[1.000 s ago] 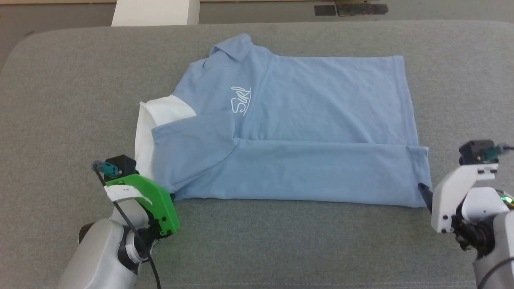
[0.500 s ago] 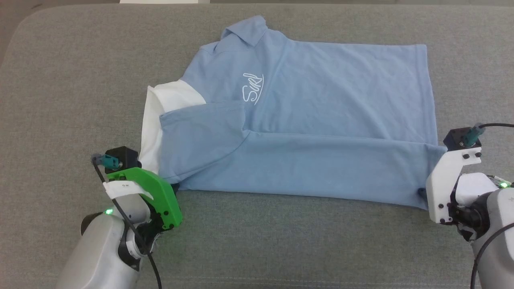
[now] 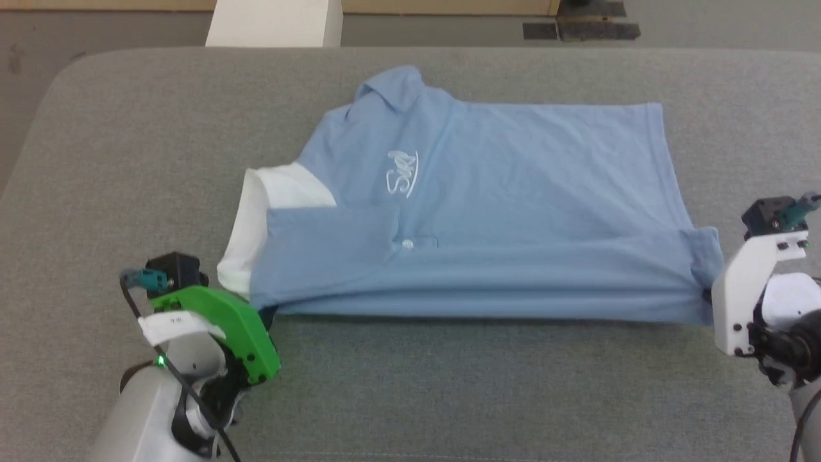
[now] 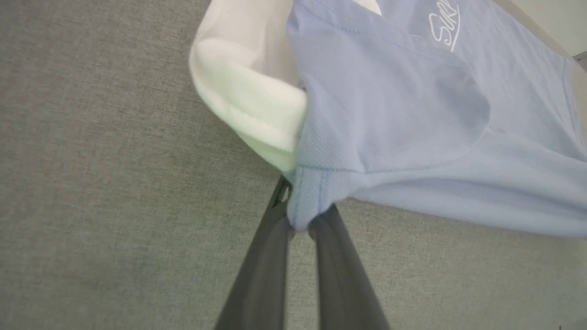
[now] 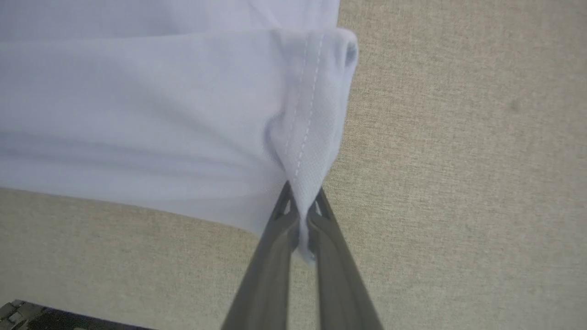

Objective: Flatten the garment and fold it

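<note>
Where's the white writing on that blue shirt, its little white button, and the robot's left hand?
White cursive lettering (image 3: 402, 173): head view, mid-script.
Small white button (image 3: 406, 243): head view, its centre.
Left hand (image 4: 300, 219): left wrist view, between fingertips.

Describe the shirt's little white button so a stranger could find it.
A light-blue polo shirt lies on the grey table. Below its white cursive lettering sits the button, on a short blue tab. It is a tiny round dot, unlike the scrawled lettering and broad white panel.

Bare grey tabletop (image 3: 128, 160) lies open on all 4 sides of the shirt (image 3: 513, 192). A white block (image 3: 272, 22) stands beyond the far edge, well apart.
</note>
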### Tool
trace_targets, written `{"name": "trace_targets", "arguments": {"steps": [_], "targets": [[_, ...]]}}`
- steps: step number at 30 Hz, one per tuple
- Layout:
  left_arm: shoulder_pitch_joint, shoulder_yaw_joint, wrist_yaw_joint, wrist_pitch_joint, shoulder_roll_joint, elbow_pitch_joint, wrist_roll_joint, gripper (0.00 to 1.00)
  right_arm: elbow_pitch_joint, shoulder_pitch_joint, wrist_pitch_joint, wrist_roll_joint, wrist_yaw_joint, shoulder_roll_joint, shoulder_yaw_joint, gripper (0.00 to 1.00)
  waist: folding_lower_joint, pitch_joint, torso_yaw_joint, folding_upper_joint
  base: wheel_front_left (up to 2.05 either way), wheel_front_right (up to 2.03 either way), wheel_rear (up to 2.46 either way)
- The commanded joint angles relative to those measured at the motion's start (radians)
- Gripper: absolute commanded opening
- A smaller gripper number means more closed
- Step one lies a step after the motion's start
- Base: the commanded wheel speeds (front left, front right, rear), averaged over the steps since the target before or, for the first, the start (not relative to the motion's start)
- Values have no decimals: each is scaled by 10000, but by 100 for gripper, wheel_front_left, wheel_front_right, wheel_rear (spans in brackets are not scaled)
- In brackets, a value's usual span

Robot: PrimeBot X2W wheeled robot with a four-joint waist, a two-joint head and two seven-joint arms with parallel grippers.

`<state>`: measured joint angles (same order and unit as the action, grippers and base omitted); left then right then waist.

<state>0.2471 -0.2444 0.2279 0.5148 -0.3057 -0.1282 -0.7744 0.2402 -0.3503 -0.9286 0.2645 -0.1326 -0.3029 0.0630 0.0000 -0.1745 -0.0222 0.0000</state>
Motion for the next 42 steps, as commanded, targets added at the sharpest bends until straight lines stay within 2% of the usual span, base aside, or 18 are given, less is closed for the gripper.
{"name": "trace_targets", "arguments": {"steps": [1,7,13,14,15,16,17,24,30,33,35,37,42], "targets": [[-386,80,143,42,-112,200,-60,0,-70,334,-62,81,19,-234,58,0,0,197,43,0,0,0,0],[-1512,-47,505,227,-17,703,-176,0,-120,1093,-166,96,19,-291,269,0,0,224,79,0,0,0,0],[-1624,-176,529,232,164,134,-249,0,266,1548,-16,-122,19,101,462,0,0,137,14,0,0,0,0],[-1570,-186,512,219,186,16,-255,40,354,1570,86,-166,19,175,470,0,0,136,20,0,0,0,0],[-1524,-213,495,232,180,-69,-240,85,430,1580,152,-180,19,239,483,5,0,135,29,0,0,0,0],[-1444,-228,480,241,166,-151,-223,100,504,1572,251,-191,19,300,480,85,0,143,42,0,0,0,0],[-1384,-221,470,252,161,-192,-233,100,544,1556,359,-203,19,331,474,100,0,159,57,0,0,0,0],[-1173,-130,425,772,-454,135,-224,100,542,1343,590,116,19,281,635,100,0,658,206,0,0,0,0],[-1123,212,696,1474,-1187,1341,-300,100,-227,1098,620,584,19,-21,935,100,0,1152,292,0,0,0,0],[-950,509,896,1399,-1366,1910,-244,100,-713,913,872,719,19,-29,1239,100,0,1295,299,0,0,0,0],[-722,731,947,991,-1393,2210,-87,100,-993,742,1275,806,19,13,1490,100,0,1330,301,0,0,0,0],[-389,905,710,87,-1308,2488,176,100,-1233,561,1846,776,19,107,1723,100,0,1339,299,0,0,0,0],[91,852,-565,-2192,-802,2270,459,100,-1552,278,3694,505,19,533,2138,100,0,1206,294,0,0,0,0]]}}
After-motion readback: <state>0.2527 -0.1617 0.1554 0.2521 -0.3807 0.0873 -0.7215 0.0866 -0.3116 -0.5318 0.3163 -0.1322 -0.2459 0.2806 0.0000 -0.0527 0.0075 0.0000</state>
